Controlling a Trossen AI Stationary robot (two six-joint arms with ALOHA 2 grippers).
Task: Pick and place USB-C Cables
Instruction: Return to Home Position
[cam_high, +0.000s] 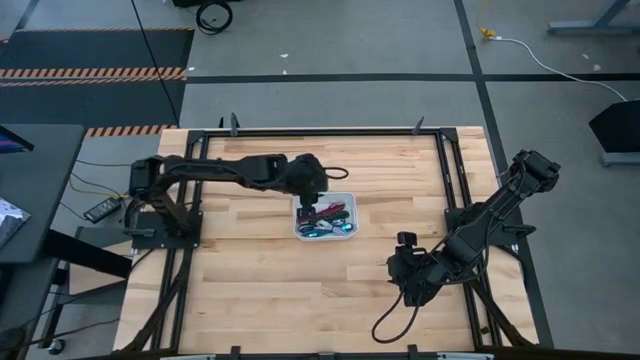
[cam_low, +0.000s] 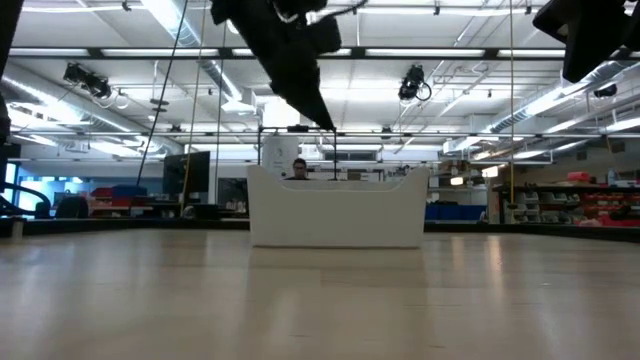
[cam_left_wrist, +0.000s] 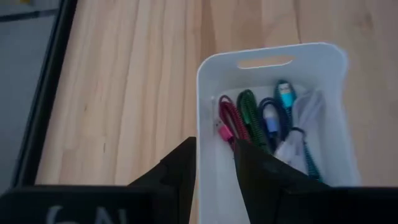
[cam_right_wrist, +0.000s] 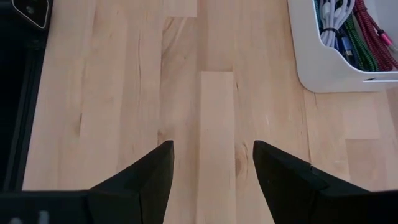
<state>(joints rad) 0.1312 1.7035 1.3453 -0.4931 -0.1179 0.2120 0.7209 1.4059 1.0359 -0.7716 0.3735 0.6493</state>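
Observation:
A white tray (cam_high: 345, 194) stands at the middle of the wooden table, seen side-on in the low view (cam_low: 335, 210). Inside it lie several USB-C cables side by side: dark red (cam_left_wrist: 227, 118), green (cam_left_wrist: 249, 111), purple (cam_left_wrist: 271, 121), teal (cam_left_wrist: 286, 96) and silver-grey (cam_left_wrist: 308, 112). My left gripper (cam_left_wrist: 216, 158) hangs above the tray's left end (cam_high: 308, 200), slanting down, open, with nothing between its fingers. My right gripper (cam_right_wrist: 211, 162) waits open over bare wood near the table's right front (cam_high: 408, 275), away from the tray (cam_right_wrist: 336, 74).
Black frame rails (cam_high: 455, 180) run along the table's sides and back. Bare wood lies in front of the tray and to its left. In the low view a person (cam_low: 298, 168) shows in the room behind the tray.

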